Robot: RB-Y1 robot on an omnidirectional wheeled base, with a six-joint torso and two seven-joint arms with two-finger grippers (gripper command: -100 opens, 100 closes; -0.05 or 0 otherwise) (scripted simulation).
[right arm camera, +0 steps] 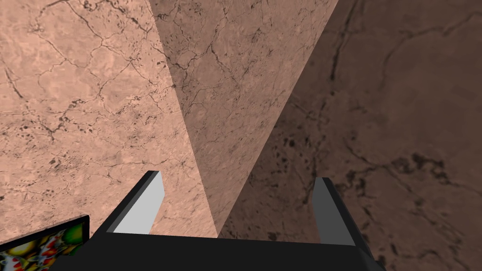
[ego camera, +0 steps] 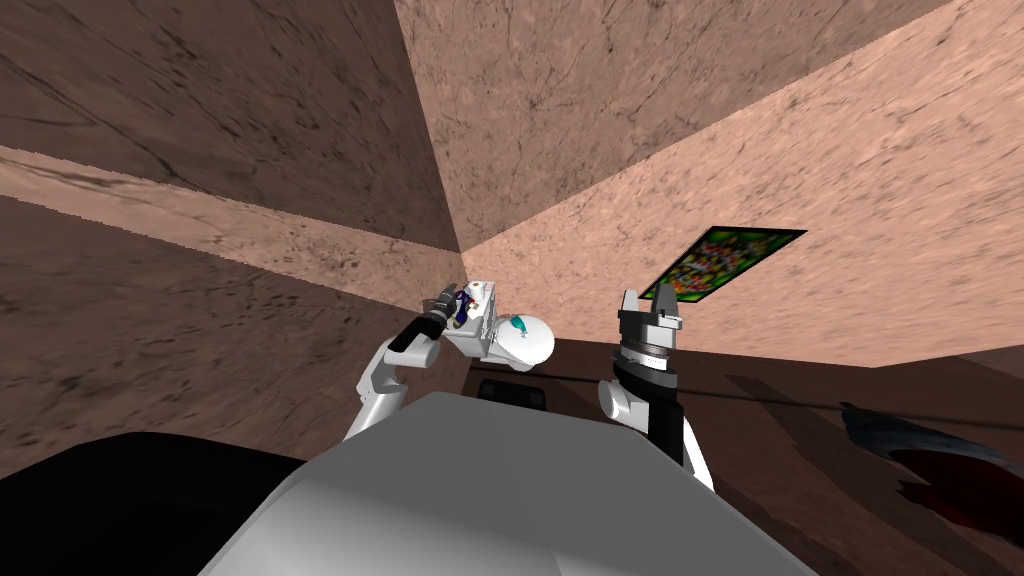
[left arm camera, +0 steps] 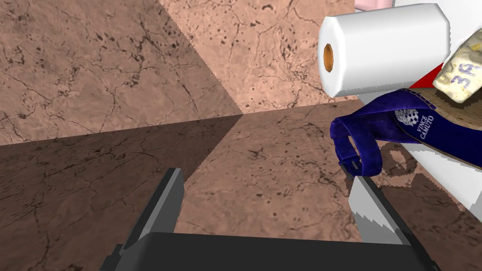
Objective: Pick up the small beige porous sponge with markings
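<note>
The small beige porous sponge (left arm camera: 462,70) with purple markings lies on a white toilet's tank (left arm camera: 442,169), beside the strap end of a blue shoe (left arm camera: 376,134). A white paper roll (left arm camera: 386,49) lies just behind them. My left gripper (left arm camera: 268,202) is open with nothing between its fingers; one fingertip (left arm camera: 369,207) is just under the shoe's strap, and the sponge is off to that side, beyond the strap. In the head view the left gripper (ego camera: 441,300) is at the toilet (ego camera: 522,342) tank's side.
Brown marbled walls meet in a corner right behind the toilet. My right gripper (ego camera: 647,300) is held up, open and empty, to the right of the toilet, near a colourful picture (ego camera: 722,262) on the wall. A dark red shape (ego camera: 940,480) lies on the floor at right.
</note>
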